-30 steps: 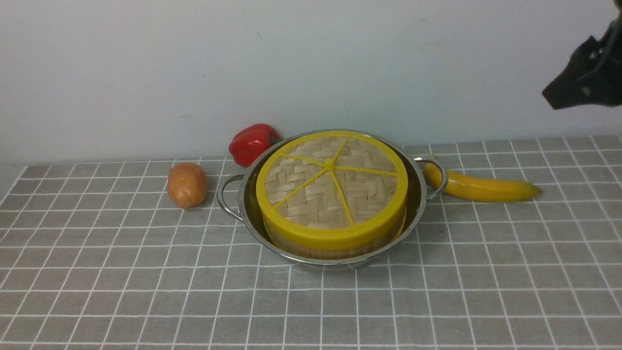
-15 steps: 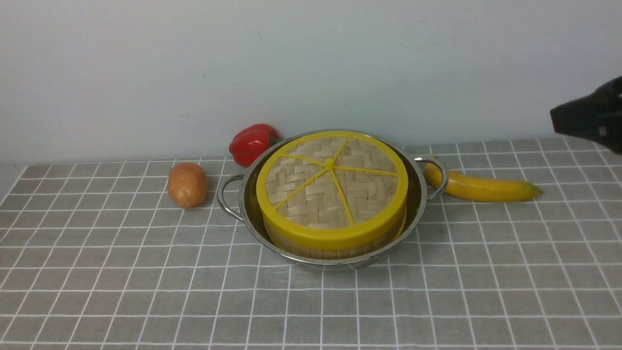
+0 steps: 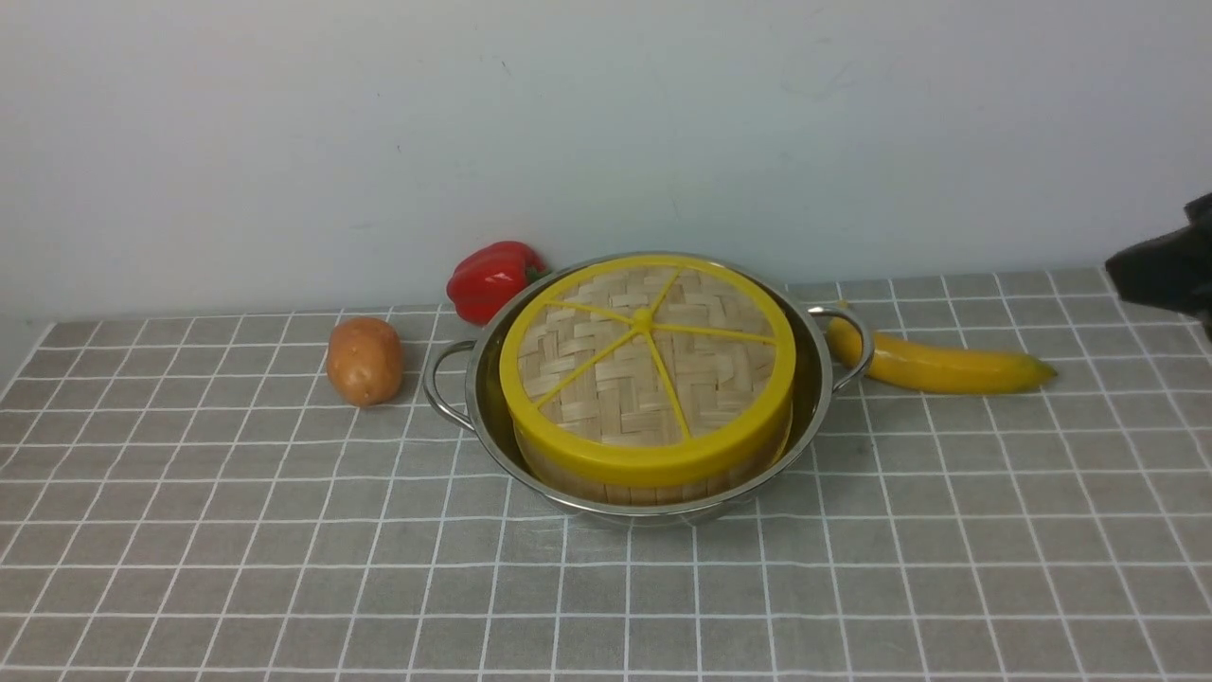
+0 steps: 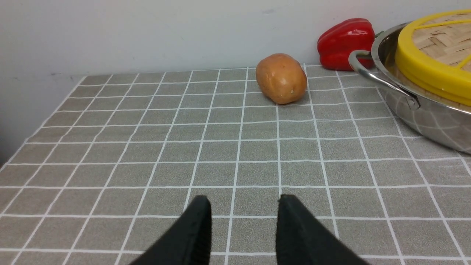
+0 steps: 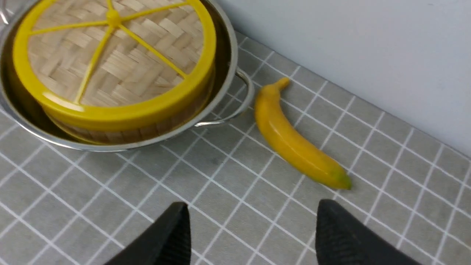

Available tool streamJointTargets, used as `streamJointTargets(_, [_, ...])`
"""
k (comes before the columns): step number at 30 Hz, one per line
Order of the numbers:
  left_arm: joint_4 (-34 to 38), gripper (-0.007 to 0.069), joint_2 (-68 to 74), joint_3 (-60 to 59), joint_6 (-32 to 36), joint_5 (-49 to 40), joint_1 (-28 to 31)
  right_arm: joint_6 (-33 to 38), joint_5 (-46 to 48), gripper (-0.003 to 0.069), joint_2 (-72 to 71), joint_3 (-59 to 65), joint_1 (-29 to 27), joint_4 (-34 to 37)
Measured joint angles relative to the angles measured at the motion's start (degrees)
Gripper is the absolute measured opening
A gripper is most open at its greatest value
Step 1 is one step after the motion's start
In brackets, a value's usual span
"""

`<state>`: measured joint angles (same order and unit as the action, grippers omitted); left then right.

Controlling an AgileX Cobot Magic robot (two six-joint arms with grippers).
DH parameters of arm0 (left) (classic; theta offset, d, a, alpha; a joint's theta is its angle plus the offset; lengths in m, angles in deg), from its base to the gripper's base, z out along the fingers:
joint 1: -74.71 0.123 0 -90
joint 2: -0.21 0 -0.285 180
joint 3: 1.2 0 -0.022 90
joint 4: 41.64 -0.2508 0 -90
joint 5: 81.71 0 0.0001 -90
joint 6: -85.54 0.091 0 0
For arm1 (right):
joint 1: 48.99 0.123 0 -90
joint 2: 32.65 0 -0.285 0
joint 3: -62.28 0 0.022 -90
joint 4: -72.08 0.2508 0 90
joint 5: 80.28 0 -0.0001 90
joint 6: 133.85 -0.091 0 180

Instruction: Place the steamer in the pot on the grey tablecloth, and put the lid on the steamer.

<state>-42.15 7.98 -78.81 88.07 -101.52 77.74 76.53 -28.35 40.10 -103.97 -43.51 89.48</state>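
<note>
The shiny pot (image 3: 819,379) stands on the grey tablecloth (image 3: 284,568) at mid table. The steamer sits inside it, and only its bamboo wall (image 3: 644,488) shows under the lid. The lid (image 3: 644,365), woven with a yellow rim and spokes, lies flat on top of the steamer. My right gripper (image 5: 252,206) is open and empty over bare cloth, right of the pot and near the banana; in the front view it shows as a dark shape (image 3: 1160,270) at the right edge. My left gripper (image 4: 243,200) is open and empty over the cloth, left of the pot.
A potato (image 3: 364,360) lies left of the pot and a red pepper (image 3: 492,278) behind it by the wall. A banana (image 3: 937,365) lies just right of the pot's right handle (image 3: 852,341). The cloth's left edge (image 4: 22,140) is near my left gripper.
My right gripper has moved level toward the right edge of the front view. The pot, steamer and lid have not moved.
</note>
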Motion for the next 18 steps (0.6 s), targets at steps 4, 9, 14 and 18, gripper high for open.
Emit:
streamJointTargets(4, [0.0, 0.0243, 0.0, 0.0, 0.0, 0.0, 0.0, 0.85, -0.96, 0.0444, 0.0, 0.0, 1.99, -4.05])
streamJointTargets(9, [0.0, 0.0243, 0.0, 0.0, 0.0, 0.0, 0.0, -1.42, -2.38, 0.0442, -0.12, 1.02, 2.44, -0.03])
streamJointTargets(14, [0.0, 0.0243, 0.0, 0.0, 0.0, 0.0, 0.0, -1.52, -2.96, 0.0442, -0.52, 6.44, 2.49, 4.83])
streamJointTargets(18, [0.0, 0.0243, 0.0, 0.0, 0.0, 0.0, 0.0, -1.52, -3.46, 0.0442, -1.14, 9.82, 2.49, 5.25])
